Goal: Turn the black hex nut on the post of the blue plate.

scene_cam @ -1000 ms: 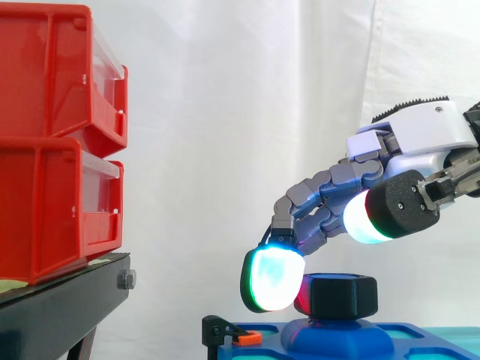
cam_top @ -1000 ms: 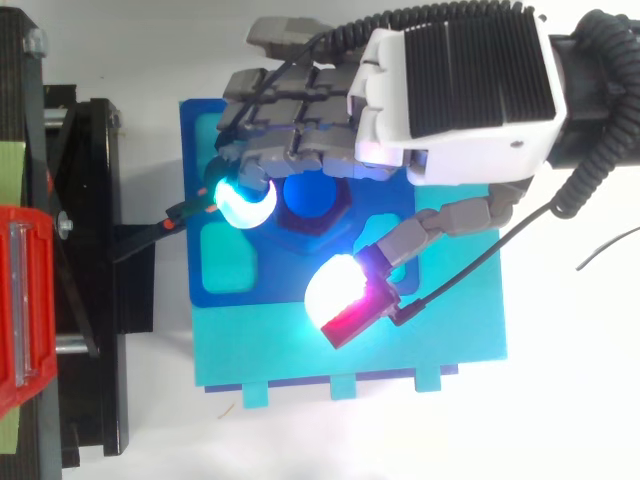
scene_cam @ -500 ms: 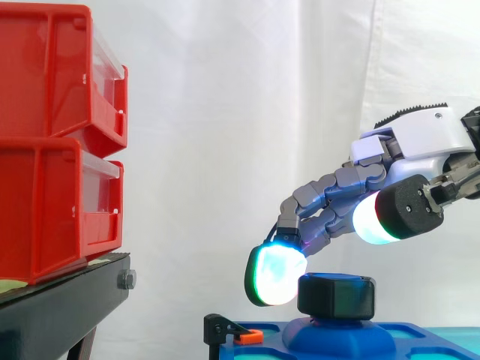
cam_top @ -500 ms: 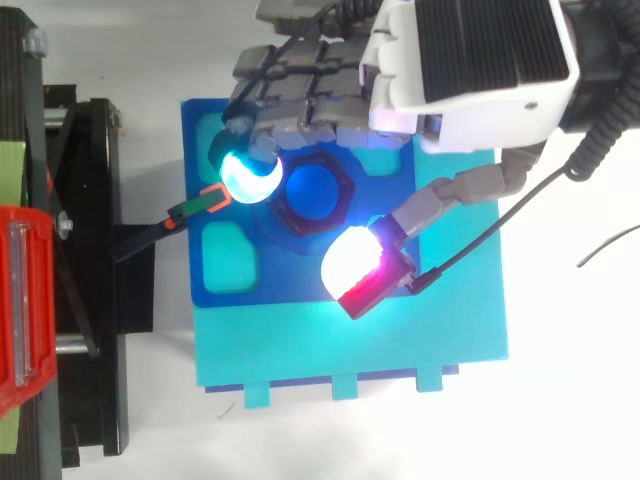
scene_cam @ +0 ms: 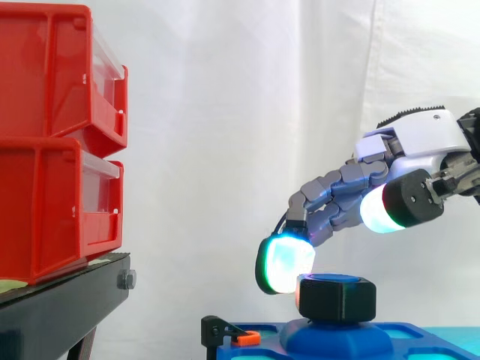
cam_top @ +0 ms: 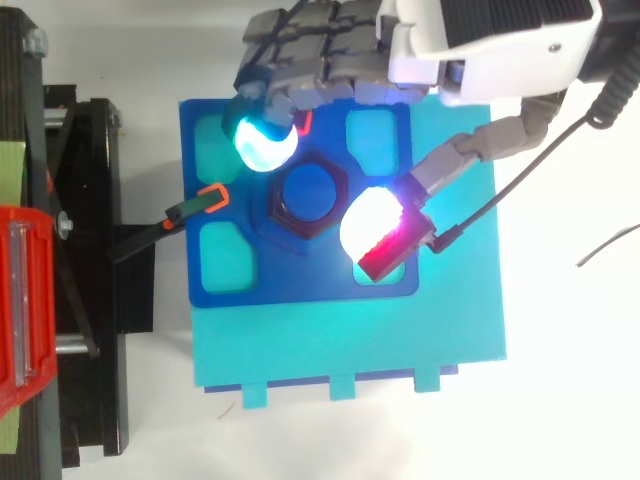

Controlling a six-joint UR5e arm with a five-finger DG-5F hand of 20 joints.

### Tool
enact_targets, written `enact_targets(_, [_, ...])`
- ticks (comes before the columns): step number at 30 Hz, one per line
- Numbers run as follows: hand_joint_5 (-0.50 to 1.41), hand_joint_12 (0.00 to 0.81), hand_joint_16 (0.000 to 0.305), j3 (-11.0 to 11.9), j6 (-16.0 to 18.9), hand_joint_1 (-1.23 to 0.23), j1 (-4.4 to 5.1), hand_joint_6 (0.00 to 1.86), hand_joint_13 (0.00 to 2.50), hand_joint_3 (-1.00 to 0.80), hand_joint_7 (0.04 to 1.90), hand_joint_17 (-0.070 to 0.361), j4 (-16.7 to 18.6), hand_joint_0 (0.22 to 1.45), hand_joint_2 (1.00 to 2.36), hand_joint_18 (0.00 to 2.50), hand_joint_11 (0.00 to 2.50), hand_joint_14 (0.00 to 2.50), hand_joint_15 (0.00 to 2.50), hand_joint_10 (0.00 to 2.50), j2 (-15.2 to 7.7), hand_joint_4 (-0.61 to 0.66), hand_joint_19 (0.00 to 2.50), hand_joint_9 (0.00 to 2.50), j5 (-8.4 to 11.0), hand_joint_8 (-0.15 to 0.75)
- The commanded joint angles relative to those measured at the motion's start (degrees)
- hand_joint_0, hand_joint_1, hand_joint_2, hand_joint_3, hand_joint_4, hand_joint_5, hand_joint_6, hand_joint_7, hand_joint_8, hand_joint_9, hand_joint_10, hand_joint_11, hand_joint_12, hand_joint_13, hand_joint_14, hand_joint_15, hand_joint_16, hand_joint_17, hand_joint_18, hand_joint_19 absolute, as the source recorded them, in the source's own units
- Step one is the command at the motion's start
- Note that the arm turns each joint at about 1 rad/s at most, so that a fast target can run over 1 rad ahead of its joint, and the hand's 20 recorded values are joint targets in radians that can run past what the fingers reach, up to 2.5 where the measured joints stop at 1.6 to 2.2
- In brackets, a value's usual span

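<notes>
The black hex nut (scene_cam: 336,298) sits on the blue post (cam_top: 308,190) at the middle of the blue plate (cam_top: 300,288). My hand (cam_top: 500,30) hovers over the plate's far side, open, with its fingers loosely bent and nothing held. One cyan-glowing fingertip (scene_cam: 283,264) hangs just up and left of the nut, and I cannot tell if it touches. The thumb's white and red pad (cam_top: 375,228) floats beside the nut's right edge, well above it in the side view.
The blue plate lies on a larger cyan board (cam_top: 350,350). A black clamp with an orange tip (cam_top: 195,206) holds the plate's left edge. Two stacked red bins (scene_cam: 52,142) stand on a black stand (scene_cam: 60,307) at the left.
The hand has risen and drawn back toward the plate's far side. Its fingertip has come away from the nut's left side, leaving the whole nut uncovered from above.
</notes>
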Motion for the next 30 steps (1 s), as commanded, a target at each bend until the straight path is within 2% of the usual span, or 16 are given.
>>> enact_targets(1, [-0.18, 0.416, 0.062, 0.92, 0.00, -0.39, -0.28, 0.50, 0.09, -0.50, 0.90, 0.139, -0.30, 0.46, 1.00, 0.00, 0.00, 0.00, 0.00, 0.00, -0.03, 0.27, 0.13, 0.37, -0.27, 0.306])
enact_targets(5, [-0.18, 0.417, 0.061, 2.42, 0.00, -0.39, -0.19, 0.50, 0.09, -0.50, 0.91, 0.138, -1.18, 0.46, 1.00, 0.00, 0.00, 0.00, 0.00, 0.00, -0.03, 0.27, 0.13, 0.37, -0.18, 0.308])
enact_targets(7, [-0.18, 0.417, 0.061, 4.00, 0.00, -0.39, 0.16, 0.50, 0.09, -0.50, 0.90, 0.138, -2.50, 0.46, 1.00, 0.00, 0.00, 0.00, 0.00, 0.00, 0.06, 0.27, 0.13, 0.37, 0.00, 0.307])
enact_targets(9, [-0.18, 0.417, 0.061, 4.35, -0.09, -0.39, 0.25, 0.50, 0.09, -0.50, 0.90, 0.138, -2.94, 0.46, 1.00, 0.00, 0.00, 0.00, 0.00, 0.00, 0.06, 0.27, 0.13, 0.37, 0.09, 0.307])
enact_targets(13, [-0.18, 0.418, 0.061, 4.61, 0.09, -0.39, 1.04, 0.50, 0.09, -0.50, 0.90, 0.137, -2.67, 0.46, 1.00, 0.00, 0.00, 0.00, 0.00, 0.00, -0.03, 0.27, 0.13, 0.37, 1.23, 0.307])
enact_targets(14, [-0.18, 0.417, 0.061, 4.61, 0.09, -0.39, 1.39, 0.50, 0.09, -0.50, 0.90, 0.137, -2.41, 0.46, 1.00, 0.00, 0.00, 0.00, 0.00, 0.00, -0.03, 0.27, 0.13, 0.37, 1.84, 0.307])
enact_targets(15, [-0.18, 0.417, 0.061, 4.61, 0.18, -0.39, 2.10, 0.50, 0.09, -0.50, 0.91, 0.137, -1.79, 0.46, 1.00, 0.00, 0.00, 0.00, 0.00, 0.00, -0.03, 0.27, 0.13, 0.37, 3.51, 0.307])
enact_targets(20, [-0.18, 0.417, 0.061, 4.61, 0.18, -0.39, 3.77, 0.50, 0.09, -0.50, 0.91, 0.136, -0.92, 0.46, 1.00, 0.00, 0.00, 0.00, 0.00, 0.00, -0.03, 0.27, 0.13, 0.37, 5.71, 0.306])
enact_targets(21, [-0.18, 0.417, 0.061, 4.61, 0.18, -0.39, 4.38, 0.50, 0.09, -0.50, 0.90, 0.136, -0.56, 0.46, 1.00, 0.00, 0.00, 0.00, 0.00, 0.00, -0.03, 0.27, 0.13, 0.37, 6.06, 0.306])
enact_targets(22, [-0.18, 0.417, 0.060, 4.61, 0.09, -0.39, 5.52, 0.50, 0.09, -0.50, 0.91, 0.136, -0.30, 0.46, 1.00, 0.00, 0.00, 0.00, 0.00, 0.00, -0.20, 0.27, 0.13, 0.37, 7.73, 0.307])
enact_targets(24, [-0.18, 0.417, 0.060, 4.61, 0.18, -0.39, 6.23, 0.50, 0.09, -0.50, 0.91, 0.136, -0.39, 0.46, 1.00, 0.00, 0.00, 0.00, 0.00, 0.00, -0.56, 0.27, 0.13, 0.37, 8.87, 0.308])
enact_targets(26, [-0.18, 0.417, 0.060, 4.61, 0.18, -0.39, 7.11, 0.50, 0.09, -0.50, 0.90, 0.136, -0.48, 0.46, 1.00, 0.00, 0.00, 0.00, 0.00, 0.00, -1.43, 0.27, 0.13, 0.37, 9.75, 0.307])
enact_targets(30, [-0.18, 0.417, 0.060, 4.61, 0.79, -0.39, 7.63, 0.50, 0.09, -0.50, 0.90, 0.135, -0.65, 0.46, 1.00, 0.00, 0.00, 0.00, 0.00, 0.00, -1.96, 0.27, 0.13, 0.37, 9.58, 0.307])
